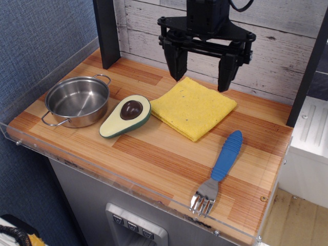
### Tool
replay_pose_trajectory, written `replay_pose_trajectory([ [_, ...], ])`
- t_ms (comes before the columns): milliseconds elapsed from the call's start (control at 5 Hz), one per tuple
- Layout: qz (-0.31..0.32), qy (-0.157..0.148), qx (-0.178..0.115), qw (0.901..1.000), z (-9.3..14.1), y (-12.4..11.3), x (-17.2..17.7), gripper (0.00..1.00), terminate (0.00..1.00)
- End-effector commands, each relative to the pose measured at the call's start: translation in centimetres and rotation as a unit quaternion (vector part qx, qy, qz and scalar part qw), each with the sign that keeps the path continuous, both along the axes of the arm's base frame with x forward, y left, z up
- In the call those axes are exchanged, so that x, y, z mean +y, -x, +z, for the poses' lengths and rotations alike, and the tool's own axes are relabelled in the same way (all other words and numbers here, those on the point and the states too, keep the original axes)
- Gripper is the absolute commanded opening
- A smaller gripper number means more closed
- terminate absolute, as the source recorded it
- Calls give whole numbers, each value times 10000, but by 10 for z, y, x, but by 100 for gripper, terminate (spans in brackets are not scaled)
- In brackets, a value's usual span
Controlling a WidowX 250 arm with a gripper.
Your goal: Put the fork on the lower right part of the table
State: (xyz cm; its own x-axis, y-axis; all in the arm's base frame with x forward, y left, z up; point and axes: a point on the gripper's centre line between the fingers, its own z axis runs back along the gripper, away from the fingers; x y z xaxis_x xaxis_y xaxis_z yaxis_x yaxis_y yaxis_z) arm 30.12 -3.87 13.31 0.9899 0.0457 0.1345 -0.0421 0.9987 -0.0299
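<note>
The fork [219, 171] is lying flat on the worktop [154, 154] in its lower right part, near the clear front rim, and nothing is touching it. Its long axis is running diagonally: the blue handle is pointing up and to the right, towards the back of the worktop, while the silver tines are pointing down and to the left, just short of the front edge. The tool [202, 79] is being held in the air above the back edge of the yellow cloth [192, 106], well apart from the fork; its two dark fingers are spread wide and nothing is being gripped between them. The avocado half [126, 116] is lying cut side up just left of the cloth, and the steel pot [77, 100] is sitting beside it near the left end.
</note>
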Motion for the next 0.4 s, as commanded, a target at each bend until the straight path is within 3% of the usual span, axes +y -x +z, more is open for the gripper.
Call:
replay_pose_trajectory([
  [0,26,21,-217,9998,12,-3,2,100,0],
  [200,26,21,-217,9998,12,-3,2,100,100],
])
